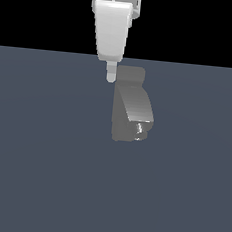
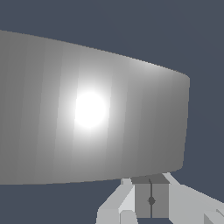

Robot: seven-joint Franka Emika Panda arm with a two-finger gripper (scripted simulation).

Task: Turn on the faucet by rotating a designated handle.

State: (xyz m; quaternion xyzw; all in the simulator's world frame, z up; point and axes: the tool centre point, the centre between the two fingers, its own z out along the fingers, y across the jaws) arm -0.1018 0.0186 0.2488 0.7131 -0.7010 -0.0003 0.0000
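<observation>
The faucet (image 1: 132, 109) stands on the grey floor (image 1: 36, 180), spout toward the camera. The gripper (image 1: 110, 77) hangs just beside its top; its fingers look pressed together, holding nothing. No handle shows. Pushing blind could shove the faucet body instead.

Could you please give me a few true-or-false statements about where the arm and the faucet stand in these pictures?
1. The faucet lies tipped over on its side. False: it stands upright on the floor.
2. The spout opening sits at the faucet's lower end. True.
3. The tool is beside the faucet's top, on the exterior view's left. True.
4. The tool holds a red cup. False: no cup is visible.
5. In the wrist view the faucet fills much of the picture. True.
</observation>
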